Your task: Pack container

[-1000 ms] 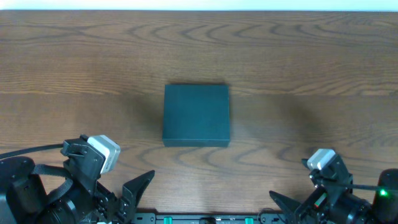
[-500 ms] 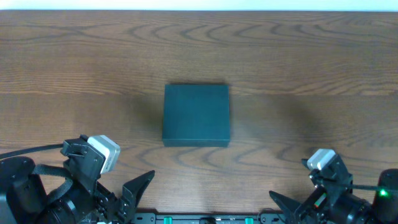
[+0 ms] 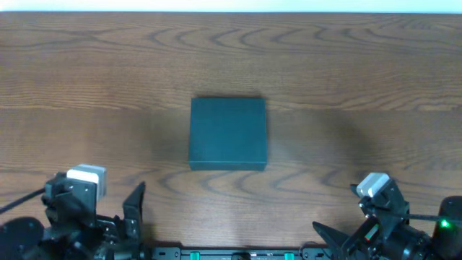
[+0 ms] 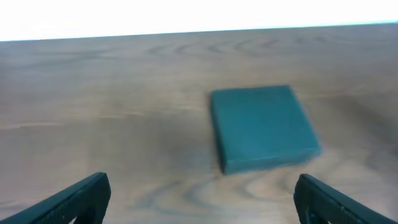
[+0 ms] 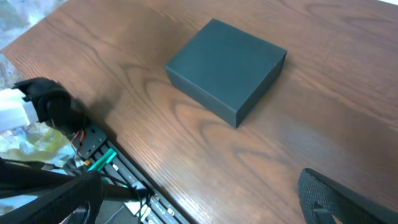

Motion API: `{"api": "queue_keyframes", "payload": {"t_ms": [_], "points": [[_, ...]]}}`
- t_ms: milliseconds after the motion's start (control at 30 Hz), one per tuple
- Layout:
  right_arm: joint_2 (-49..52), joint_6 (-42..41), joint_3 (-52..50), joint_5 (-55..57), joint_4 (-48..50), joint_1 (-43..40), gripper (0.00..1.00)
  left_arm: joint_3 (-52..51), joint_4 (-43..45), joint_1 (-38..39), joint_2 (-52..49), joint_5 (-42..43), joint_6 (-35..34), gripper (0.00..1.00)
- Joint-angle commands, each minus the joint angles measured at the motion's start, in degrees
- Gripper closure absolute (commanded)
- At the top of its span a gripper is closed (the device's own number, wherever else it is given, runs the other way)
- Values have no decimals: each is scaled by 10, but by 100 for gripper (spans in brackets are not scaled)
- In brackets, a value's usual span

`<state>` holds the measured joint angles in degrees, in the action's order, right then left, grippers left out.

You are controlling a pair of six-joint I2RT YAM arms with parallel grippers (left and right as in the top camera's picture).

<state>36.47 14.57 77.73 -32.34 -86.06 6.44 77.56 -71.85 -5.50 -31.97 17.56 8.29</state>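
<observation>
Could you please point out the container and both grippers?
container (image 3: pixel 228 134), overhead view, middle of its top.
left gripper (image 4: pixel 202 185), left wrist view, midway between its open fingertips.
right gripper (image 5: pixel 199 180), right wrist view, midway between its open fingertips.

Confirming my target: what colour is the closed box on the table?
Dark teal-green container, plain, clearest in the overhead view.

Shut, the container (image 3: pixel 228 134) hides whatever it holds, and no hinge line can be made out on its lid. The left wrist view is blurred throughout. The near picture edge crops the fingers of the left gripper (image 4: pixel 202 186) and the right gripper (image 5: pixel 199 190). Pale clutter (image 5: pixel 28 140) off the table (image 5: pixel 186 143) is too blurred to name.
</observation>
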Motion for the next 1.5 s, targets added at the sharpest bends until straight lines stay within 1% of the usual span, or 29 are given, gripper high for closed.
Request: {"api": "queue_keyframes", "payload": {"t_ms": [0,67,133,233,300,433,533,800,967,1100,1233,1467], "points": [[-2,3,3,0,-1,-5,1,-85,41,-11,50,-72,-49,5],[-2,3,3,0,-1,-5,1,-140,74,-15,80,-85,-61,5],[-2,3,3,0,-1,-5,1,-210,117,-18,116,-107,-90,5],[-2,3,3,0,-1,-5,1,-303,165,-18,160,-167,-168,5],[-2,3,3,0,-1,-5,1,-352,187,-18,179,-192,-201,5],[-2,3,3,0,-1,-5,1,-457,245,-18,223,-195,-206,5],[-2,3,3,0,-1,-5,1,-514,273,-17,252,-195,-208,5],[-2,3,3,0,-1,-5,1,-606,303,-16,299,-181,-208,5],[-2,3,3,0,-1,-5,1,-626,308,-12,299,-180,-208,5],[-2,3,3,0,-1,-5,1,-652,326,14,300,-180,-208,5],[-2,3,3,0,-1,-5,1,-686,354,16,318,-177,-208,5],[-2,3,3,0,-1,-5,1,-688,356,16,318,-182,-207,5]]}}
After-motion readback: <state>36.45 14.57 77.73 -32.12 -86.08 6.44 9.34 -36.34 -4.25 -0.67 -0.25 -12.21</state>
